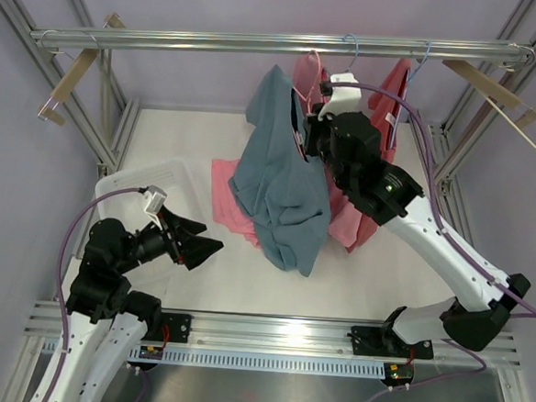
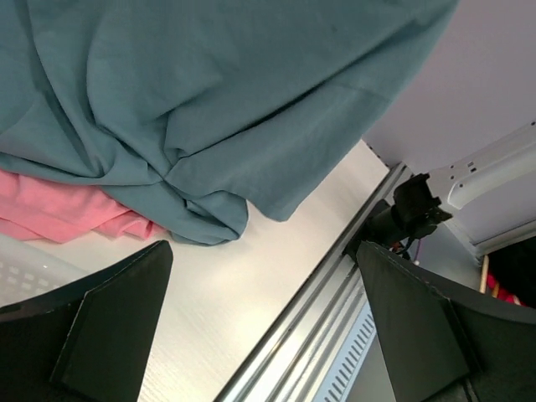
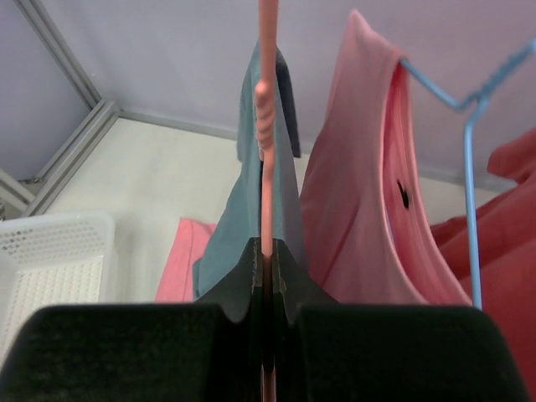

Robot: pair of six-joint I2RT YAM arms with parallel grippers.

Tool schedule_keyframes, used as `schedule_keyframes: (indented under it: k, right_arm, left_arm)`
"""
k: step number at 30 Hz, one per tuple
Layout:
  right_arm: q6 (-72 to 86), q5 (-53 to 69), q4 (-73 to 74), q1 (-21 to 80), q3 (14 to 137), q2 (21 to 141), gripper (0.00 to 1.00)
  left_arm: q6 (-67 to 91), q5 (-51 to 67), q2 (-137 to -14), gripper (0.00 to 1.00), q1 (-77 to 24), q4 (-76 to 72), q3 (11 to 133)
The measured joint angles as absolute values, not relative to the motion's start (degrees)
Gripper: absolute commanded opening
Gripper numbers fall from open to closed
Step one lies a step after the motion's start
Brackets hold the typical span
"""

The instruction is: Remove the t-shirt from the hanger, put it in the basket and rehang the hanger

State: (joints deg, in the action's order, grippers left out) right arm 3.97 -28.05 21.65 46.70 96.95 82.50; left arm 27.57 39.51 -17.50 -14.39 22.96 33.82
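Two arms, two jobs, so take them from the left. Your left gripper (image 1: 201, 238) sits low beside the white basket (image 1: 127, 184) with its jaws spread wide and nothing between them. From its wrist view, the bottom fold of the teal t-shirt (image 1: 283, 179) hangs just ahead and above, over a pink cloth (image 1: 226, 203) lying on the table.

The t-shirt is draped on the pink hanger (image 3: 267, 126), bunched mostly to the left side. Whether it is free of the hanger's right arm, you cannot tell from here.

Your right gripper (image 3: 266, 251) is clamped shut on that hanger's thin pink rod, under the rail (image 1: 261, 42).

The step in hand looks like the pull-off. Hold the hanger firm and level with the right. Bring the left up to a thick fold of teal only, not the pink cloth below. Close fully, then draw down and leftward along the hanger's slope so the fabric slides rather than snags. Stay clear of the pink shirt (image 3: 360, 167) on the blue hanger (image 3: 469, 151) just to the right.
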Motion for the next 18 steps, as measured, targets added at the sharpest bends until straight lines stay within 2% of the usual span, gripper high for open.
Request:
schedule_keyframes:
  k: [6,10,13,18]
  right_arm:
    - [8.6,-31.0,20.0,51.9,87.8,72.5,0.00]
    - [10.4,-32.5,18.5,54.7,87.7,69.8,0.00]
    - [10.6,-34.8,18.5,55.0,90.2,71.7,0.00]
    - [11.1,-36.5,18.8,55.0,94.9,77.6,0.00]
  left_arm:
    - [29.9,40.6,-22.9,0.99,-17.1,22.7,40.5]
    - [30.4,37.5,-26.2,0.99,-24.9,21.2,45.4]
    - [30.3,28.4,-29.9,0.99,-38.3,20.8,48.0]
    - [27.8,1.7,-40.3,0.99,-67.9,21.1,52.6]
